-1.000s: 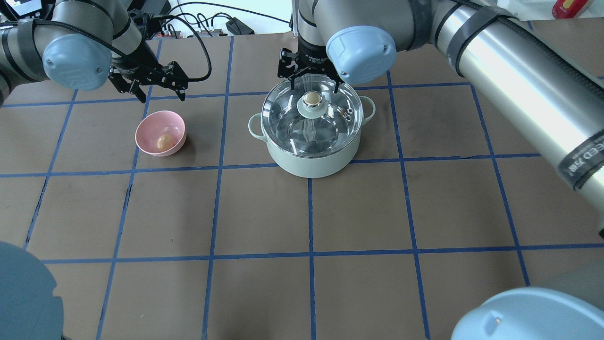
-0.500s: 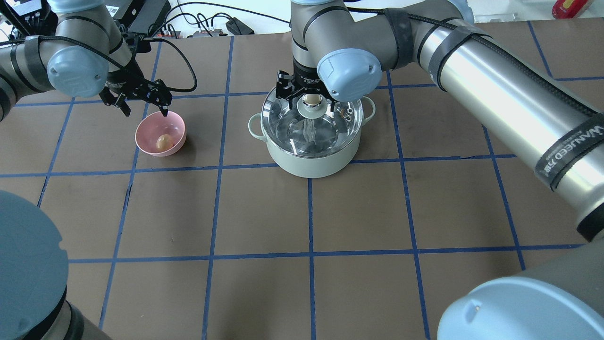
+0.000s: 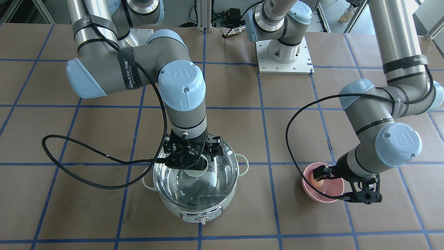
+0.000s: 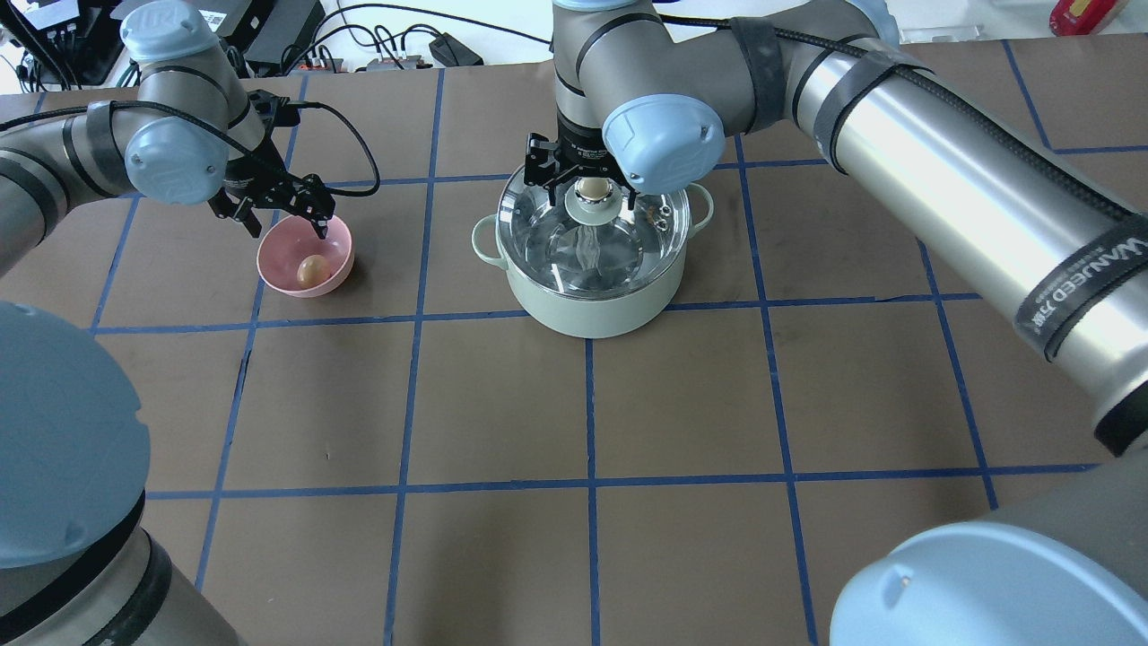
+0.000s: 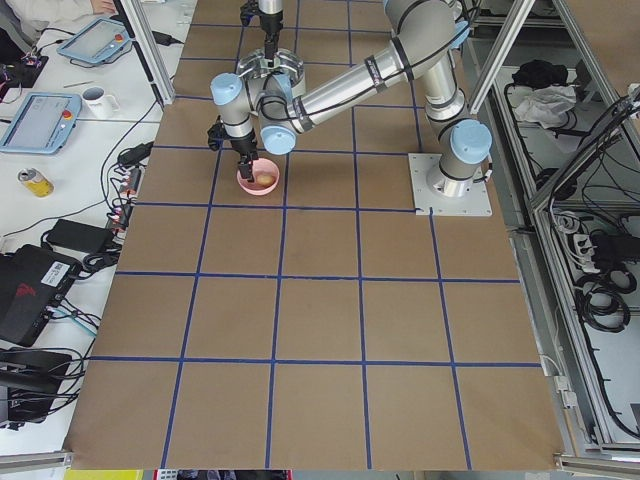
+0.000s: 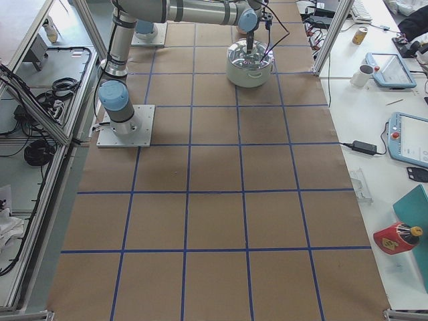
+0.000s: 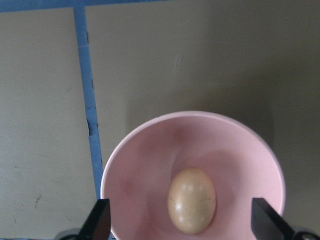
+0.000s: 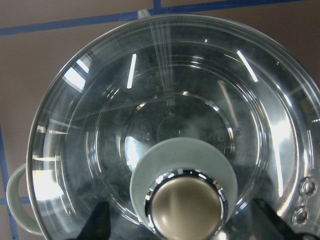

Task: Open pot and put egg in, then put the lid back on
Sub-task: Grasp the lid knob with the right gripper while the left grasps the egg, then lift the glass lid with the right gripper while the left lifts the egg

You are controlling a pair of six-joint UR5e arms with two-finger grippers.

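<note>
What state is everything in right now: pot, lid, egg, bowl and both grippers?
pot, upright, covered.
lid, seated on the pot.
egg, lying loose, not gripped.
pink bowl, upright, egg inside.
left gripper, open, over the bowl.
right gripper, open, astride the lid's knob.

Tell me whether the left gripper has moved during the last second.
Yes. The left gripper came nearer, from the blue tape line to the far rim of the pink bowl.

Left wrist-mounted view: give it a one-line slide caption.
Open left end effector hovers over the egg lying in a pink bowl.
</note>
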